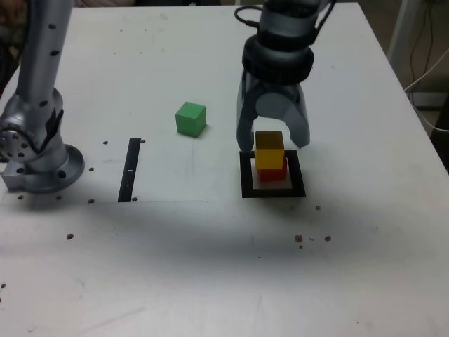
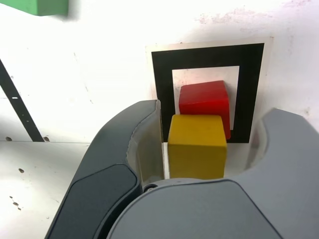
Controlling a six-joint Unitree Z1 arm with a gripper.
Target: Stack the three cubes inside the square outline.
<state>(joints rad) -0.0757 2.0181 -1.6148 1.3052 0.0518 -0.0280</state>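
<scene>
In the exterior view, the square outline (image 1: 273, 191) lies flat on the white table (image 1: 210, 281), a little right of the middle. The red cube (image 1: 273, 173) sits inside it, so the stack starts in the right spot. The yellow cube (image 1: 269, 149) rests on top of the red one, and from the wrist view it looks pushed a bit to one side, not quite lined up. The gripper (image 1: 273, 137) hangs right over the yellow cube with its jaws apart on both sides. There is a gap on each side, so it looks like it is not squeezing the cube. Farther back and to the left, the green cube (image 1: 191, 118) waits alone on the table. It probably goes on top last.
</scene>
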